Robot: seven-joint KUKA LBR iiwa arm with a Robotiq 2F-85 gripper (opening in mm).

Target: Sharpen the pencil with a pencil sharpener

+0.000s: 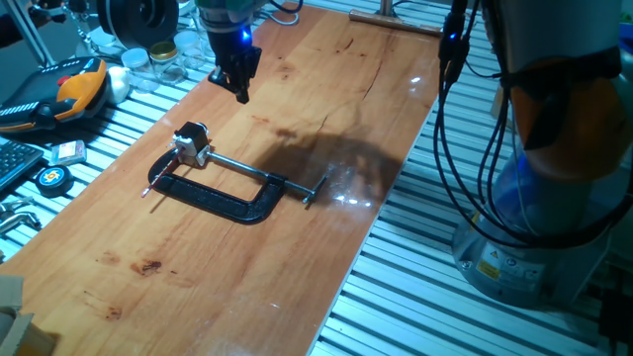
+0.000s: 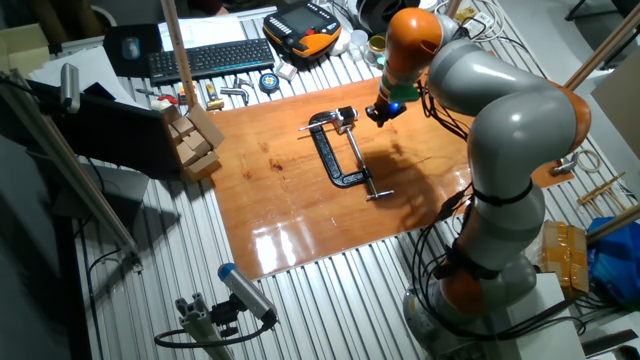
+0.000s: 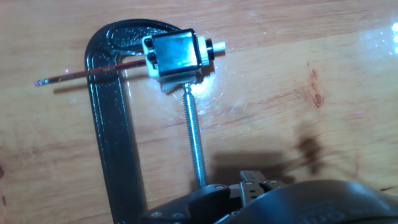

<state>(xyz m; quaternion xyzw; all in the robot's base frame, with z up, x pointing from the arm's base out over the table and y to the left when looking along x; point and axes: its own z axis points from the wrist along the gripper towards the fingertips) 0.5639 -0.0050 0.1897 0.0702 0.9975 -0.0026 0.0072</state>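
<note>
The pencil sharpener (image 3: pixel 177 55), a small silvery block with a dark top, is held between the anvil and the screw rod (image 3: pixel 194 137) of a black C-clamp (image 3: pixel 112 124) lying on the wooden board. It also shows in one fixed view (image 1: pixel 191 141) and the other (image 2: pixel 346 117). The pencil (image 3: pixel 87 73), a thin dark stick, lies across the clamp's frame with one end at the sharpener's side (image 1: pixel 161 175). My gripper (image 1: pixel 239 91) hangs above the board beyond the sharpener, apart from it. Its fingers look shut and empty. It also shows in the other fixed view (image 2: pixel 378 113).
The wooden board (image 1: pixel 247 287) lies on a slatted metal table. Left of it are an orange-black pendant (image 1: pixel 69 84), jars (image 1: pixel 163 54) and a tape measure (image 1: pixel 51 178). A keyboard (image 2: pixel 205 58) and wooden blocks (image 2: pixel 195 140) stand beside the board. The robot base (image 1: pixel 554 198) with cables is at the right.
</note>
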